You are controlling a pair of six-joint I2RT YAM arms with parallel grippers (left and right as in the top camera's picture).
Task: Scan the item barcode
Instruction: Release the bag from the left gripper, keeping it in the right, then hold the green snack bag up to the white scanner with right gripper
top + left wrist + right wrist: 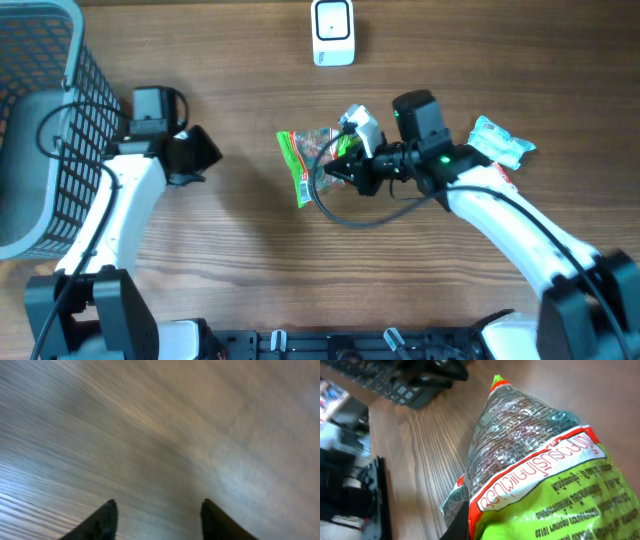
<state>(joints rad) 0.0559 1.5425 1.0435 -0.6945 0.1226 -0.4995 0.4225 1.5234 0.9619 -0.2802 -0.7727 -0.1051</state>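
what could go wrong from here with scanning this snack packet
The right fingers hold the green snack packet by one side only; the glossy film might slip or droop. The scanner sits well apart from the packet, which may arrive facing the wrong way. The loose black cable under the wrist could snag.

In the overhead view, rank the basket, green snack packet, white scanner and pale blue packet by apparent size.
1. basket, cropped by the frame, still clearly largest.
2. green snack packet, partly under the right gripper.
3. white scanner and pale blue packet: too alike to rank.
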